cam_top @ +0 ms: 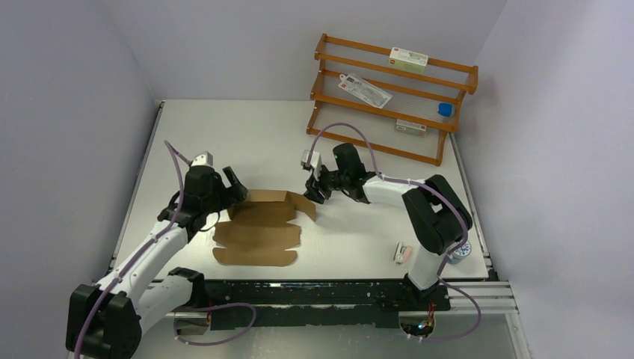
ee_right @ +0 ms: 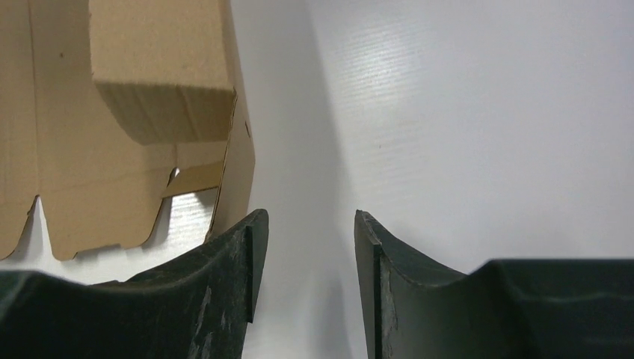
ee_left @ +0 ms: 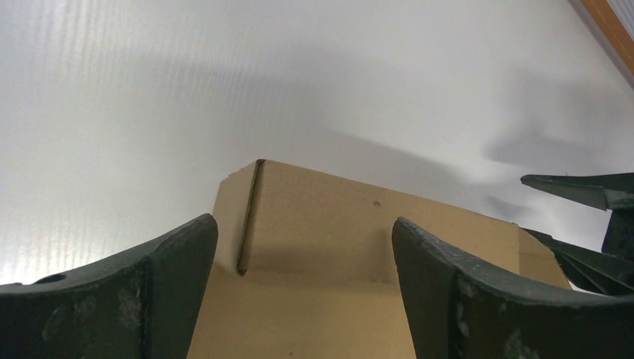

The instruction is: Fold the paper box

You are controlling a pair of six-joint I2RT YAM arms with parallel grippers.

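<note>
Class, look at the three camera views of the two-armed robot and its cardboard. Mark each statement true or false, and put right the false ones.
1. The paper box lies on the table, between the left gripper and the right gripper. True.
2. The right gripper is clamped on a flap of the box. False: its jaws stand apart with only bare table between them, and the cardboard is off to one side.
3. A wooden rack stands at the far right of the table. True.
4. The box is fully folded and closed. False: most of it is still a flat sheet with its flaps spread out.
5. The left gripper is shut. False: its jaws are wide open.
</note>
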